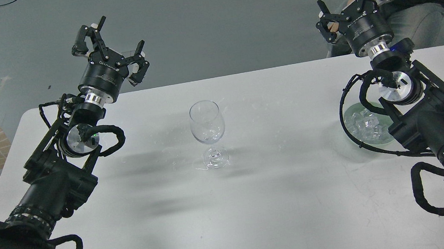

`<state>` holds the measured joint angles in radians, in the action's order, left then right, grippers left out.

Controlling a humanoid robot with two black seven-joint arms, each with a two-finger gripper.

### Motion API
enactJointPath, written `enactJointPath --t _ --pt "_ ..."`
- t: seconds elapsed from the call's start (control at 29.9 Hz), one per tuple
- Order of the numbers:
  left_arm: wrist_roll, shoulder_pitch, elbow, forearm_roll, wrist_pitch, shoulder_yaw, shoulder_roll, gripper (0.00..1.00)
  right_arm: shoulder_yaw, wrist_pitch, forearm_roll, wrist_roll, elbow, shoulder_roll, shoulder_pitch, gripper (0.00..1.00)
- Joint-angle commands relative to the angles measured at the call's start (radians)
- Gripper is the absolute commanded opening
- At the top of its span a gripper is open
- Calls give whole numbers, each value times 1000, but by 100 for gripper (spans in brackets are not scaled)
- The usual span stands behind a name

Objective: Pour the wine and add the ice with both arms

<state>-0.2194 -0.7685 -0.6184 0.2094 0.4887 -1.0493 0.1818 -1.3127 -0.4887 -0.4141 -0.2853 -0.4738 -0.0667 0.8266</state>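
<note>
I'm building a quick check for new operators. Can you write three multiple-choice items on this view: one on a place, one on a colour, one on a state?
1. Where does the wine glass stand?
A. near the middle of the table
B. at the table's right edge
C. on the floor

2. What colour is the bowl that holds the ice?
A. red
B. pale green
C. black

3. How is the left gripper?
A. shut on the glass
B. shut on a bottle
C. open, holding nothing

Answers: 1 A, the glass stands between the two arms, mid-table. 2 B, its rim shows pale green under the right arm. 3 C, its fingers are spread in the air beyond the table's far edge; the right gripper is open too.
</note>
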Motion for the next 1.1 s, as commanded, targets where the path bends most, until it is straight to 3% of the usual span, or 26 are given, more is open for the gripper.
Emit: enactJointPath --t 0.0,0.3,0.43,1.07 --pt "0 0 0 1 0 0 2 98 1 0 0 0 1 -1 -6 100" --pt "2 -2 3 1 0 8 4 98 1 0 0 2 -2 -1 -1 100" --pt "-17 -2 5 -22 0 0 7 98 1 0 2 2 0 -1 -3 100" --pt "-5 2 32 -54 0 18 8 98 26 0 0 12 1 -15 8 100"
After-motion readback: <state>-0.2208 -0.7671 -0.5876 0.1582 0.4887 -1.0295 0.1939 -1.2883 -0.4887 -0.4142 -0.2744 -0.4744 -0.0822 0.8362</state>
